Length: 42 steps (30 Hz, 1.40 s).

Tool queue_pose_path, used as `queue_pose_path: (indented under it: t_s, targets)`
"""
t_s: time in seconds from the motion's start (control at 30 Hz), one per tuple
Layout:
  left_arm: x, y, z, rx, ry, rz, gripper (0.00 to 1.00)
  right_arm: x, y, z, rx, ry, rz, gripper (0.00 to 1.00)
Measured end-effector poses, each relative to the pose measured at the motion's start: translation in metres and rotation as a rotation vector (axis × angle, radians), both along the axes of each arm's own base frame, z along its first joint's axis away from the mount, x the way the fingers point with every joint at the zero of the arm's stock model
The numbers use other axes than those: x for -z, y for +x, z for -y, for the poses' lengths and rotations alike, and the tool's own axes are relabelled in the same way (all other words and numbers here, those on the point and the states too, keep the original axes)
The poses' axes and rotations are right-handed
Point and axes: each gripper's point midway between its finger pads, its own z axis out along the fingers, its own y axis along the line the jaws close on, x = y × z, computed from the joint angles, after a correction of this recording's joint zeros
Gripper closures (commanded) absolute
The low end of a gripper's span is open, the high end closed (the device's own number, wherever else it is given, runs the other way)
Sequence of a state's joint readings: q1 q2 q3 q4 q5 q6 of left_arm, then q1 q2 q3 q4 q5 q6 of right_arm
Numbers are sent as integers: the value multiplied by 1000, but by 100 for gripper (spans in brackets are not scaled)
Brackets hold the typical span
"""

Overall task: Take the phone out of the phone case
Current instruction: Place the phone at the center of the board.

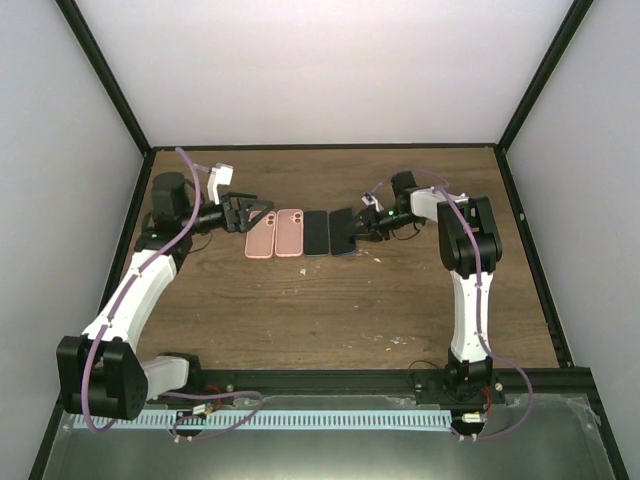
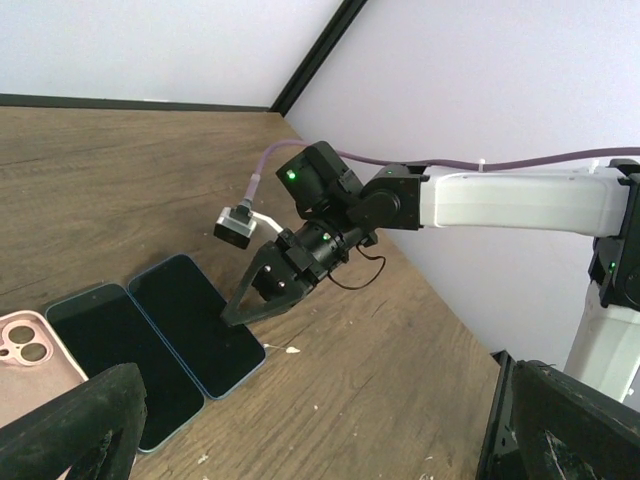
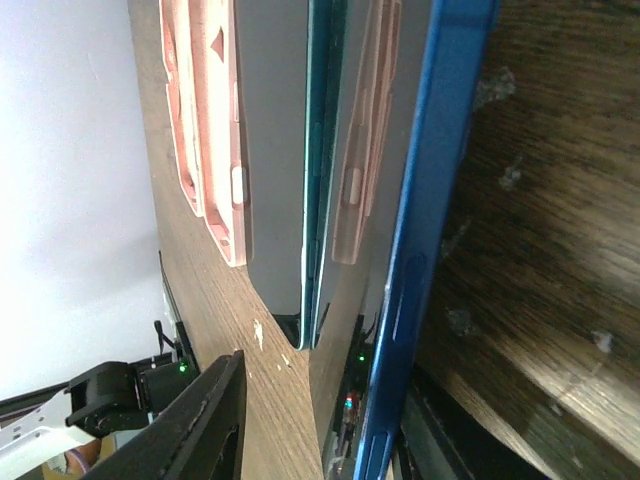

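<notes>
Bare phone with blue frame [image 3: 440,150], screen up — right tool [image 2: 232,318] at edge

Phone [image 1: 343,231], dark screen up, bare with blue frame, rightmost in row.

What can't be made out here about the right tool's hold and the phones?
Right tool: whether it grips the dark blue-rimmed phone; left wrist view shows one finger, the other hidden; top view too small.
Pink rectangular case: open side up, cut by the left wrist view's edge; rest unseen there.
</notes>
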<state>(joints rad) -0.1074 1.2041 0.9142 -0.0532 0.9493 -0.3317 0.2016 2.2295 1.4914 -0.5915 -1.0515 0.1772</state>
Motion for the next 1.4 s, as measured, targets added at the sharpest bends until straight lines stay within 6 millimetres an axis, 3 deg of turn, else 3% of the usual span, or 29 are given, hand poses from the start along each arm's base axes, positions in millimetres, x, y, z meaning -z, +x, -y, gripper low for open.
queue_pose_path:
  t_s: [0.33, 0.53, 0.83, 1.03, 1.27, 1.4]
  targets:
    - [3, 1, -3, -10, -1, -9, 0, -4, 10, -2, 33, 15, 3, 78]
    - [3, 1, -3, -10, -2, -8, 0, -5, 15, -3, 51, 20, 2, 78]
    - [4, 2, -5, -16, -2, -10, 0, -1, 14, -4, 44, -7, 17, 55]
    - [4, 2, -5, -17, -2, -10, 0, 2, 6, -8, -3, -127, 104, 40]
    - [2, 2, -6, -22, 0, -3, 0, -3, 10, -12, -20, -331, 223, 36]
    - [2, 3, -7, -37, 6, 4, 0, 5, 6, -8, -21, -403, 218, 21]
